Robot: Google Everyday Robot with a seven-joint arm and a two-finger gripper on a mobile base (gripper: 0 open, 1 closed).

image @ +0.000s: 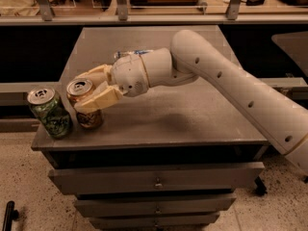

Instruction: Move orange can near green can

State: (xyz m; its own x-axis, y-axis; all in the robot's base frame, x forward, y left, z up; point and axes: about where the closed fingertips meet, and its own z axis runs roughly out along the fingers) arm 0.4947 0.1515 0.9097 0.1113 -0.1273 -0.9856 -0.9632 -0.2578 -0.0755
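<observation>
Copper-orange metallic drink can [90, 118] w/ silver top stands near the front-left corner of the grey metal tabletop [192, 121], long axis approx. upright, leaning a touch. The cream two-finger end effector [81, 93] is opening round it, one finger behind, one in front. The light green drink can [49, 113] w/ dark scribbles sits just beside it, camera-left, at the very edge. Smooth cylinders both. This is prob. just a release.

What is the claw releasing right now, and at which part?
The claw is releasing the orange can at its upper sides, one finger on each side just below the rim; the can is beside the green can.
</observation>
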